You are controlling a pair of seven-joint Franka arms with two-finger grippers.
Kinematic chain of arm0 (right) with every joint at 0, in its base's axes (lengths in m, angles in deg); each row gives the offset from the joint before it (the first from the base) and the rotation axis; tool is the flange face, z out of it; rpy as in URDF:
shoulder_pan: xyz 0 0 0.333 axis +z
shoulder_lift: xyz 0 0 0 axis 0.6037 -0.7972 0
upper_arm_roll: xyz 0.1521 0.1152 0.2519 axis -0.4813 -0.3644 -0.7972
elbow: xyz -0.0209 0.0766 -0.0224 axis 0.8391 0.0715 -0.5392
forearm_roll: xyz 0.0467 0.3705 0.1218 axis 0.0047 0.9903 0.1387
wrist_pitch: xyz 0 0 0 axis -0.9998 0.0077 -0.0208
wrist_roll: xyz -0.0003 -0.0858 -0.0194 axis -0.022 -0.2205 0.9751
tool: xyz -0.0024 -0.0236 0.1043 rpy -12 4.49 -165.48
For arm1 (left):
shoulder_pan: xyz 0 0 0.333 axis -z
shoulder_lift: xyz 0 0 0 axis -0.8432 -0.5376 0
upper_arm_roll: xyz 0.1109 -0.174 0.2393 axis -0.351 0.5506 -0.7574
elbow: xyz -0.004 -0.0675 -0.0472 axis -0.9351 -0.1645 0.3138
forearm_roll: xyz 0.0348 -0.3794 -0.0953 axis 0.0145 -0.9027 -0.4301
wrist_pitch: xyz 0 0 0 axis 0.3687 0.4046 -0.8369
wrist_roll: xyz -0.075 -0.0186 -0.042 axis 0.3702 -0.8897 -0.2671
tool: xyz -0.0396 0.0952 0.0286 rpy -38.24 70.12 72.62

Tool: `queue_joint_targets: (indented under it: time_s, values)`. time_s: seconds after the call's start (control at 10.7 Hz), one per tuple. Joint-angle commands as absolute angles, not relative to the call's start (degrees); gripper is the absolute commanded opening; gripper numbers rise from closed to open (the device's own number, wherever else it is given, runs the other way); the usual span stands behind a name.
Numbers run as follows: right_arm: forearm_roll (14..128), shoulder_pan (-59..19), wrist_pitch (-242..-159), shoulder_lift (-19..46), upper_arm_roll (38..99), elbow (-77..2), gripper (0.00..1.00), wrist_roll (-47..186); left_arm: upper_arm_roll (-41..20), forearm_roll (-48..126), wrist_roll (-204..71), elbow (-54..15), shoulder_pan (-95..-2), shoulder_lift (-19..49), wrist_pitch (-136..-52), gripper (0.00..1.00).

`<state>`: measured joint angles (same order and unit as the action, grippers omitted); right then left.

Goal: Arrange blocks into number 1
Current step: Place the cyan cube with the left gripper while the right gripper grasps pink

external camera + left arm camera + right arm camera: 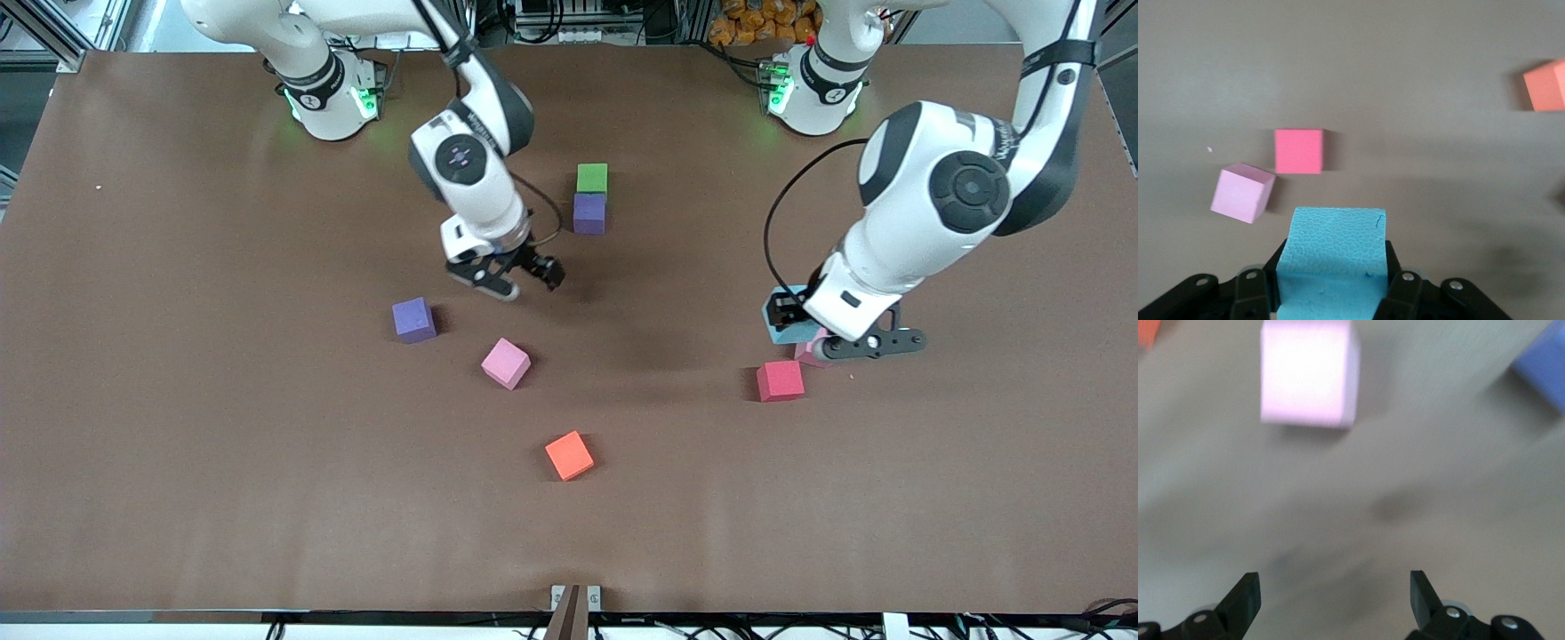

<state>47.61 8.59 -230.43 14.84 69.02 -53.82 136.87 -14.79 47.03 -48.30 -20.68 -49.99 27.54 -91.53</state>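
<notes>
Carrying the light blue block [1333, 257] clamped in your left hand [805, 331], centre-right of frame over the counter [178, 444]; green block [592, 178] and purple block [589, 213] column lies up-left, right hand [514, 277] open, nearer

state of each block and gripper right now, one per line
left gripper: shut on light blue block, in the air
right gripper: open, empty
green block: on table, touching purple block
second purple block: loose
pink block: loose, rotated
second pink block: loose
red block: loose
orange block: loose
</notes>
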Motion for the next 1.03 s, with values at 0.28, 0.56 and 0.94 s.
queue_joint_targets:
  time_s: [0.28,0.56,0.94]
  values:
    - [47.3,-0.7,-230.8,12.8,69.5,-51.5,0.98,139.4,-14.8,47.6,-42.1,-19.3,-38.7,22.1,-91.3,0.00]
    - [47.3,-1.4,-230.8,10.1,70.0,-47.4,0.98,139.5,-14.8,47.8,-37.3,-18.9,-31.8,17.8,-94.6,0.00]
    - [47.4,-1.9,-230.9,5.8,70.1,-42.3,0.98,139.1,-14.8,48.2,-28.0,-17.7,-25.2,10.6,-99.2,0.00]
